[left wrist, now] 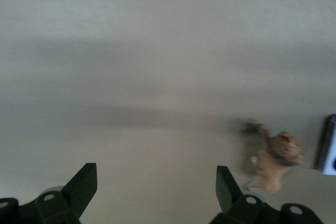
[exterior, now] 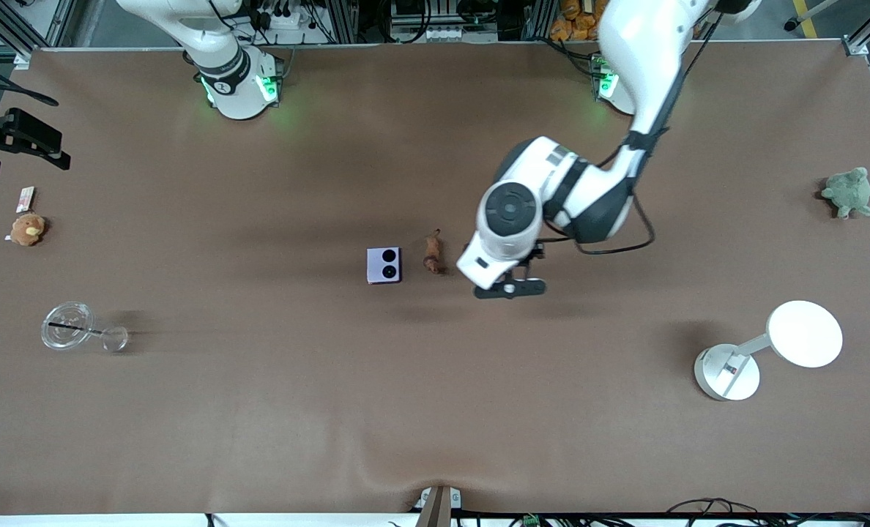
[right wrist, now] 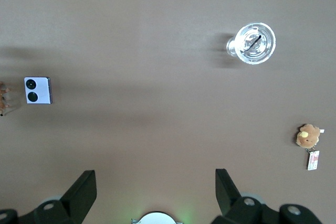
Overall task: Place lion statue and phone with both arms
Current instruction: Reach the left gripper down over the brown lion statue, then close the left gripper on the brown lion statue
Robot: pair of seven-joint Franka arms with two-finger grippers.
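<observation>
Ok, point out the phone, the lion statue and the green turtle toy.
phone (exterior: 384, 265): front view, middle of its pale lavender face.
lion statue (exterior: 432, 253): front view, middle of its brown body.
green turtle toy (exterior: 849, 192): front view, middle of its shell.

Even overhead light casts soft shadows on the table (exterior: 259, 410); the left wrist view is motion-blurred.

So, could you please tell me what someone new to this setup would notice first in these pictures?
Probably the left arm reaching to mid-table, its left gripper with fingers open over bare table beside the lion statue. The phone lies next to the statue, toward the right arm's end. The right gripper waits open, high above the table, near its base.
</observation>
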